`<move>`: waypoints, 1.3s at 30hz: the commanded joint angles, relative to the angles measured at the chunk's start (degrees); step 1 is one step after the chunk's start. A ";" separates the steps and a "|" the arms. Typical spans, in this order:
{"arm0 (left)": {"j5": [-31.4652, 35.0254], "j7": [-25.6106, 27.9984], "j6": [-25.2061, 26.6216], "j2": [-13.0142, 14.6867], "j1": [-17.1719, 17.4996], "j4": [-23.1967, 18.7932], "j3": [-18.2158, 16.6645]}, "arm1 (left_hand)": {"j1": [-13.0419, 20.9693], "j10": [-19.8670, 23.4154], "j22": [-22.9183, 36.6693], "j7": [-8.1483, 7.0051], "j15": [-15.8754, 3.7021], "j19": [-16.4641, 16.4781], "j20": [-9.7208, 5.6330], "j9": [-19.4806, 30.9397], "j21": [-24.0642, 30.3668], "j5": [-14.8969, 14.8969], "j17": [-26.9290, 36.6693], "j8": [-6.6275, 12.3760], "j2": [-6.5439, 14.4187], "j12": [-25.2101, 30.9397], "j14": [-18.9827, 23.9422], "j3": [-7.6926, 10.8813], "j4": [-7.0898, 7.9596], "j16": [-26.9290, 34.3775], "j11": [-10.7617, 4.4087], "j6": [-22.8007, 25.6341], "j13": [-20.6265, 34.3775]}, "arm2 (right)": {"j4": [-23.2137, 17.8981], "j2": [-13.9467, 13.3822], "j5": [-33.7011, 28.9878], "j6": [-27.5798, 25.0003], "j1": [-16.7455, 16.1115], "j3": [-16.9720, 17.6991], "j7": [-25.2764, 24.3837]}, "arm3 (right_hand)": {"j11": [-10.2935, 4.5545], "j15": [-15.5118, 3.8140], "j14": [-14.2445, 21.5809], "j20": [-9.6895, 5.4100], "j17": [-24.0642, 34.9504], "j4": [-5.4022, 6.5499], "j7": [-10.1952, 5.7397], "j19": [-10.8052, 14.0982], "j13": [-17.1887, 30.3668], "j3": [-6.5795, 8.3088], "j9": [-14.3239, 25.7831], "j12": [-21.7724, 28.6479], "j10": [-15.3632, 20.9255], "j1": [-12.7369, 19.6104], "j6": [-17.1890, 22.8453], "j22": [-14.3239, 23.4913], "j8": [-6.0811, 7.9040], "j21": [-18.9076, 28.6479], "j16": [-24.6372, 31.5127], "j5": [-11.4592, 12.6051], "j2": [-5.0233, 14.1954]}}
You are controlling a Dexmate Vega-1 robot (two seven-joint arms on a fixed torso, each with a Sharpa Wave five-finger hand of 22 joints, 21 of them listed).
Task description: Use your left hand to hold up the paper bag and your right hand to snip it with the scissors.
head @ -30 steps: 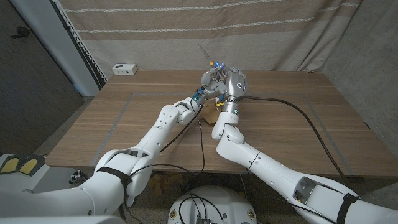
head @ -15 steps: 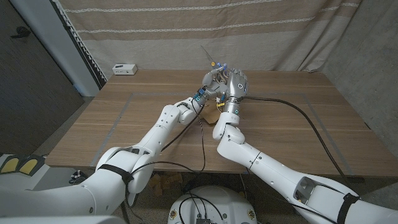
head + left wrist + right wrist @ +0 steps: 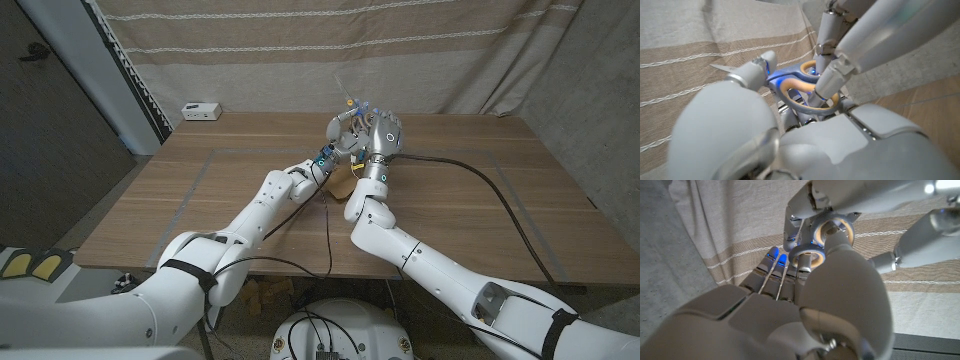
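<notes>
Both hands meet above the far middle of the table (image 3: 200,210). The scissors (image 3: 351,101) have blue handles with yellow-lined loops (image 3: 801,84), and their thin blade points up toward the curtain. My left hand (image 3: 340,128) grips them just below the blade. My right hand (image 3: 384,134) is raised, its back to the head camera, with fingers (image 3: 826,86) through the handle loops (image 3: 809,257). A brown bit of the paper bag (image 3: 343,184) lies on the table under the two wrists, mostly hidden by them; neither hand holds it.
A small white box (image 3: 200,110) sits at the table's back left corner. A black cable (image 3: 480,176) runs across the right half of the table. A striped curtain (image 3: 300,50) hangs right behind the table.
Both hands have shifted slightly to the right. The scissor blade still leans left.
</notes>
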 commanded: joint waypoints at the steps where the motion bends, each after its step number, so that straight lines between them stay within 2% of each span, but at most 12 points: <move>1: 2.66 -16.86 -3.90 -1.43 -2.49 6.01 1.26 | -5.91 -3.46 0.11 0.10 -8.64 -0.19 -4.18 0.31 -3.50 0.88 -1.85 -4.15 -0.54 -0.60 -3.59 -3.80 0.12 -0.26 0.89 -3.11 -1.67 | 0.30 0.38 0.41 0.27 0.25 -0.08 -0.87 | -1.45 -5.19 0.20 0.05 0.24 -0.01 -2.65 -0.22 0.04 0.49 0.42 0.19 1.65 0.57 2.30 0.21 0.45 0.22 0.03 0.02 0.42; 3: 2.99 -17.71 -4.00 -1.62 -2.94 6.86 1.13 | -8.20 -4.10 0.09 0.08 -8.72 0.11 -3.83 0.48 -4.92 1.47 -2.39 -5.58 -0.30 -0.31 -4.44 -5.81 0.03 0.06 0.87 -3.82 -2.67 | 0.28 0.26 0.42 0.28 0.34 -0.20 -0.69 | -1.46 -5.20 0.27 0.05 0.25 -0.02 -2.68 -0.23 0.04 0.50 0.51 0.16 1.65 0.57 2.24 0.21 0.50 0.22 0.06 -0.08 0.43; 5: 3.24 -18.00 -3.93 -1.75 -3.20 7.35 0.94 | -8.84 -4.94 0.12 0.06 -8.71 0.25 -3.77 0.50 -5.44 1.65 -2.57 -6.13 -0.30 -0.45 -4.99 -6.53 0.02 0.00 0.86 -4.07 -3.04 | 0.39 0.34 0.46 0.22 0.40 -0.21 -0.71 | -1.45 -5.26 0.28 0.04 0.26 -0.01 -2.72 -0.23 0.05 0.51 0.57 0.15 1.65 0.56 2.18 0.21 0.53 0.23 0.08 -0.13 0.45; 17: 4.14 -17.77 -3.56 -2.02 -3.63 8.62 -0.36 | -9.34 -4.93 0.13 0.09 -8.65 0.07 -3.66 0.61 -5.97 1.84 -2.69 -6.31 -0.30 -0.23 -4.99 -7.07 0.07 0.12 0.90 -3.77 -3.22 | 0.37 0.49 0.76 0.59 0.48 -0.09 -1.11 | -1.29 -5.32 -0.04 -0.07 0.32 -0.04 -2.80 -0.34 0.07 0.57 1.06 -0.09 1.47 0.59 1.95 0.23 0.89 0.25 0.03 -0.63 0.56; 28: 4.85 -18.73 -5.00 -2.42 -5.05 11.65 -1.87 | -10.04 -5.01 0.17 0.09 -8.59 0.03 -3.51 0.62 -6.35 1.99 -2.75 -6.54 -0.31 -0.14 -5.13 -7.65 0.21 0.17 0.91 -3.61 -3.40 | 0.02 0.49 1.08 1.50 0.59 -0.03 -1.06 | -1.35 -5.23 0.05 -0.16 0.36 -0.06 -2.95 -0.37 0.08 0.64 1.49 -0.21 1.53 0.63 1.69 0.25 1.18 0.30 0.12 -1.03 0.67; 39: 5.06 -19.04 -4.79 -2.25 -4.81 10.77 -2.70 | -10.25 -5.00 0.18 0.08 -8.61 0.05 -3.53 0.63 -6.47 2.04 -2.78 -6.62 -0.28 -0.09 -5.21 -7.83 0.24 0.18 0.91 -3.55 -3.46 | 0.19 0.95 1.27 1.68 0.67 0.02 -1.29 | -1.37 -5.20 0.20 -0.16 0.40 -0.02 -2.99 -0.41 0.09 0.65 1.85 -0.28 1.68 0.56 1.53 0.26 1.47 0.33 0.22 -1.38 0.73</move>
